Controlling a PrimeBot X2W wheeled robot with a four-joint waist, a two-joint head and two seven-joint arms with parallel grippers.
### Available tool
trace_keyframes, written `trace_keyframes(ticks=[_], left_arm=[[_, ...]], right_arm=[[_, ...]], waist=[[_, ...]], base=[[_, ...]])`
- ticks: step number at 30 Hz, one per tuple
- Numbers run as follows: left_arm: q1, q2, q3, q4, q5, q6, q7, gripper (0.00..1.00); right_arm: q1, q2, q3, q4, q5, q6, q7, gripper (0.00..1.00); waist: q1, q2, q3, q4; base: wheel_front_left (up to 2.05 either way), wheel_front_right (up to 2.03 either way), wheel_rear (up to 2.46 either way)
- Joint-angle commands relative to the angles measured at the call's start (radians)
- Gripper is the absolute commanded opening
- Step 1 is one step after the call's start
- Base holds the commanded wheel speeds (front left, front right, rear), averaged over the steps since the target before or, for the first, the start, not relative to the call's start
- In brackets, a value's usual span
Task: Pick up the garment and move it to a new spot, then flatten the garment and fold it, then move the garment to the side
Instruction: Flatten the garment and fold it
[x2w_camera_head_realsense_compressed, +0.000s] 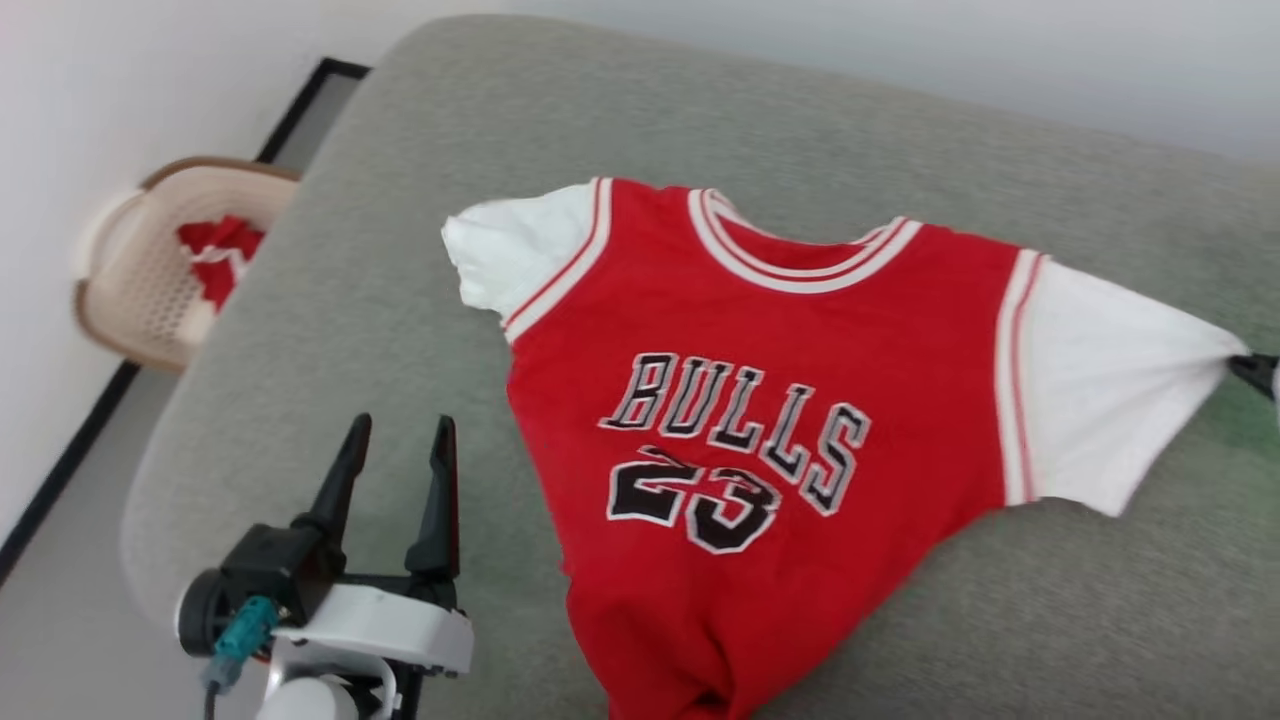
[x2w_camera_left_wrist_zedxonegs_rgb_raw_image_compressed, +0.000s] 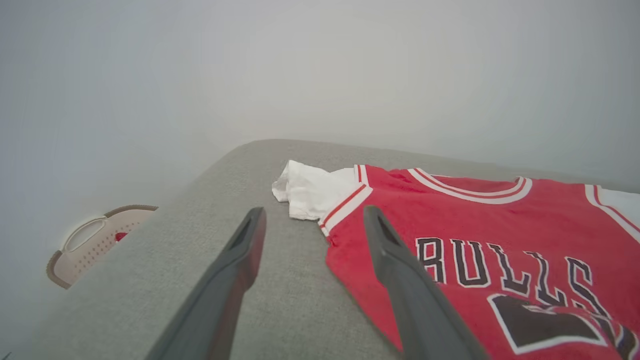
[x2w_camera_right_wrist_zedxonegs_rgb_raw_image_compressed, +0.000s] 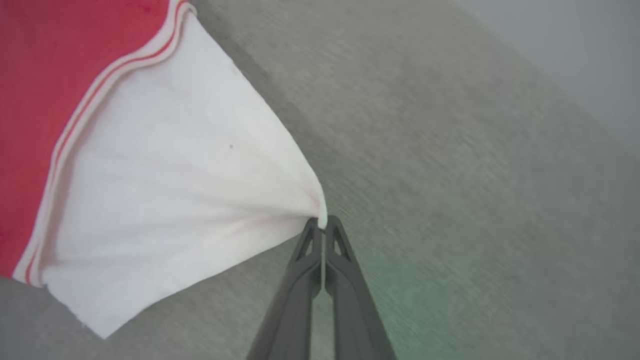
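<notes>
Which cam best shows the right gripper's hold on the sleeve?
Right wrist view: the right gripper is shut on the garment's white sleeve tip, fabric bunched there, close up. Head view has it small at the right edge. Left wrist view gives the garment's other sleeve.

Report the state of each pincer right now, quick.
Left pincer: open, holding nothing, beside the garment.
Right pincer: shut on the tip of the garment's white sleeve.
</notes>
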Motion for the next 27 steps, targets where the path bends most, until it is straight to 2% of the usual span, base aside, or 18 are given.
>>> trace_keyframes(ticks=[1, 9, 15, 20, 21, 22, 23, 27], left_arm=[[-0.017, 0.011, 0.001, -0.010, 0.010, -0.004, 0.003, 1.00], [-0.045, 0.041, -0.001, -0.053, 0.017, -0.006, 0.029, 1.00], [-0.061, 0.049, -0.009, -0.065, 0.018, -0.009, 0.044, 1.00], [-0.081, 0.064, -0.019, -0.062, 0.020, -0.019, 0.058, 1.00], [-0.084, 0.068, -0.020, -0.061, 0.021, -0.023, 0.062, 1.00], [-0.087, 0.072, -0.023, -0.059, 0.021, -0.028, 0.069, 1.00], [-0.091, 0.079, -0.024, -0.060, 0.024, -0.028, 0.072, 1.00], [-0.112, 0.118, -0.024, -0.070, 0.037, -0.042, 0.100, 1.00]], right_arm=[[0.033, -0.030, -0.048, 0.003, -0.013, -0.002, -0.014, 0.00], [0.146, -0.106, -0.221, 0.017, -0.091, -0.002, -0.036, 0.00], [0.178, -0.109, -0.311, 0.047, -0.152, -0.002, -0.044, 0.00], [0.171, -0.066, -0.385, 0.073, -0.224, -0.002, -0.091, 0.00], [0.169, -0.053, -0.406, 0.071, -0.232, -0.002, -0.119, 0.15], [0.173, -0.040, -0.426, 0.076, -0.234, -0.002, -0.138, 0.80], [0.183, -0.027, -0.440, 0.076, -0.238, -0.002, -0.154, 1.00], [0.222, -0.010, -0.496, 0.035, -0.275, -0.002, -0.242, 1.00]], waist=[[0.0000, -0.0001, 0.016, -0.075], [0.0000, -0.0001, 0.050, -0.127], [0.0000, -0.0001, 0.061, -0.142], [0.0000, -0.0001, 0.062, -0.151], [0.0000, -0.0001, 0.061, -0.153], [0.0000, -0.0001, 0.059, -0.156], [0.0000, -0.0001, 0.056, -0.161], [0.0000, -0.0001, 0.043, -0.194]], base=[[0.00, 0.00, 0.00], [0.00, 0.00, 0.00], [0.00, 0.00, 0.00], [0.00, 0.00, 0.00], [0.00, 0.00, 0.00], [0.00, 0.00, 0.00], [0.00, 0.00, 0.00], [0.00, 0.00, 0.00]])
